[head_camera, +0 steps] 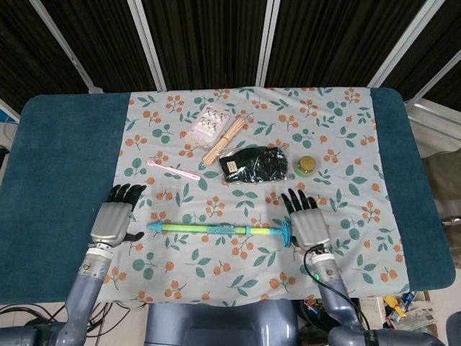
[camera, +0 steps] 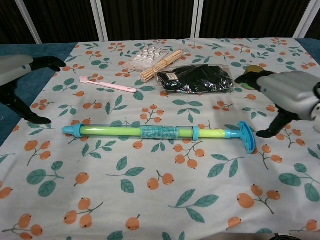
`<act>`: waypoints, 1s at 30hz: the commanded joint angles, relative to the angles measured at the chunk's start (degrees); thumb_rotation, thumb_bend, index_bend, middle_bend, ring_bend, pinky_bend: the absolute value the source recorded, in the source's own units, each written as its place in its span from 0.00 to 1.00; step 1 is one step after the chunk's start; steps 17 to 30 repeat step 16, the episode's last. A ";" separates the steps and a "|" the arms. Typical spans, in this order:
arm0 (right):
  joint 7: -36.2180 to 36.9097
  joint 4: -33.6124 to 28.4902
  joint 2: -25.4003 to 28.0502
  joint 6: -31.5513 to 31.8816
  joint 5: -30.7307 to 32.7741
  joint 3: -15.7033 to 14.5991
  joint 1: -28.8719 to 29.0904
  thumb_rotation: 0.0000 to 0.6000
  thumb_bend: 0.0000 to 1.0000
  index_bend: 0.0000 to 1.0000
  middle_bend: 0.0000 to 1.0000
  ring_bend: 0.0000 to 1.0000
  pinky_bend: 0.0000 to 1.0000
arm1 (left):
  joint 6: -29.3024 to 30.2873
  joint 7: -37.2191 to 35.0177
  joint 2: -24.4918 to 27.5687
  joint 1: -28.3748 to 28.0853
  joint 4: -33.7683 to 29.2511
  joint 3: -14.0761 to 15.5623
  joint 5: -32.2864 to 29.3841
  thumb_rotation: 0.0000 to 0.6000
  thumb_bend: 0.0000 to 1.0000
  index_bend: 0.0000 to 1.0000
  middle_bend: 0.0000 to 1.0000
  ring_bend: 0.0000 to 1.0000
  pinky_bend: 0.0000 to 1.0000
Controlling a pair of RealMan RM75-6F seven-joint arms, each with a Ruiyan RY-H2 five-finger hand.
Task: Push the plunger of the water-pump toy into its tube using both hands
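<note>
Water-pump toy (head_camera: 220, 229) lying flat on table (head_camera: 57, 173) cloth, left hand (head_camera: 112, 220) and right hand (head_camera: 308, 225) off either end, fingers spread, holding nothing.

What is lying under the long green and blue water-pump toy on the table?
Only the floral tablecloth shows under the long green and blue water-pump toy. The table surface beneath the cloth is covered there, so it cannot be seen.

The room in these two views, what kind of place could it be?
Probably a robot test or data-collection workspace, not a home. A table with a teal mat and leaf-and-berry printed cloth stands before black curtains with pale metal frame bars. Small mixed props lie staged on it, such as a green and blue plastic water-pump toy.
</note>
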 commanded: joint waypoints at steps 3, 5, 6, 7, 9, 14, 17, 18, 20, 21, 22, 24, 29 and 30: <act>10.80 -3.42 10.14 5.60 -8.96 -6.18 -7.31 1.00 0.03 0.02 0.01 0.01 0.15 | 3.80 -10.35 6.64 6.23 3.67 6.89 12.66 1.00 0.07 0.05 0.04 0.00 0.04; 13.75 -3.32 12.20 6.87 -11.20 -7.61 -8.95 1.00 0.03 0.00 0.00 0.00 0.15 | 5.15 -12.57 7.44 7.59 5.44 8.21 15.22 1.00 0.07 0.03 0.02 0.00 0.04; 15.20 -3.14 13.09 7.59 -12.32 -8.25 -9.75 1.00 0.03 0.00 0.00 0.00 0.15 | 5.78 -13.64 7.77 8.28 6.29 8.81 16.27 1.00 0.07 0.02 0.01 0.00 0.03; 17.22 -2.82 14.29 8.62 -13.90 -9.20 -10.91 1.00 0.03 0.00 0.00 0.00 0.15 | 6.51 -15.03 8.22 9.19 7.40 9.61 17.53 1.00 0.07 0.01 0.01 0.00 0.03; 20.58 -2.01 16.30 10.65 -17.08 -11.04 -13.04 1.00 0.02 0.00 0.00 0.00 0.15 | 7.90 -17.17 9.04 10.85 9.00 10.70 19.26 1.00 0.07 0.00 0.00 0.00 0.03; 25.54 2.42 19.32 15.56 -24.40 -14.49 -17.20 1.00 0.02 0.00 0.00 0.00 0.15 | 11.31 -20.89 9.82 13.99 11.05 11.41 22.14 1.00 0.07 0.00 0.00 0.00 0.02; 27.44 3.82 19.68 16.59 -25.85 -14.87 -18.18 1.00 0.02 0.00 0.00 0.00 0.15 | 11.86 -21.27 9.81 14.48 12.02 11.41 23.20 1.00 0.07 0.00 0.00 0.00 0.02; 27.44 3.82 19.68 16.59 -25.85 -14.87 -18.18 1.00 0.02 0.00 0.00 0.00 0.15 | 11.86 -21.27 9.81 14.48 12.02 11.41 23.20 1.00 0.07 0.00 0.00 0.00 0.02; 27.44 3.82 19.68 16.59 -25.85 -14.87 -18.18 1.00 0.02 0.00 0.00 0.00 0.15 | 11.86 -21.27 9.81 14.48 12.02 11.41 23.20 1.00 0.07 0.00 0.00 0.00 0.02; 27.44 3.82 19.68 16.59 -25.85 -14.87 -18.18 1.00 0.02 0.00 0.00 0.00 0.15 | 11.86 -21.27 9.81 14.48 12.02 11.41 23.20 1.00 0.07 0.00 0.00 0.00 0.02; 27.44 3.82 19.68 16.59 -25.85 -14.87 -18.18 1.00 0.02 0.00 0.00 0.00 0.15 | 11.86 -21.27 9.81 14.48 12.02 11.41 23.20 1.00 0.07 0.00 0.00 0.00 0.02; 27.44 3.82 19.68 16.59 -25.85 -14.87 -18.18 1.00 0.02 0.00 0.00 0.00 0.15 | 11.86 -21.27 9.81 14.48 12.02 11.41 23.20 1.00 0.07 0.00 0.00 0.00 0.02; 27.44 3.82 19.68 16.59 -25.85 -14.87 -18.18 1.00 0.02 0.00 0.00 0.00 0.15 | 11.86 -21.27 9.81 14.48 12.02 11.41 23.20 1.00 0.07 0.00 0.00 0.00 0.02; 27.44 3.82 19.68 16.59 -25.85 -14.87 -18.18 1.00 0.02 0.00 0.00 0.00 0.15 | 11.86 -21.27 9.81 14.48 12.02 11.41 23.20 1.00 0.07 0.00 0.00 0.00 0.02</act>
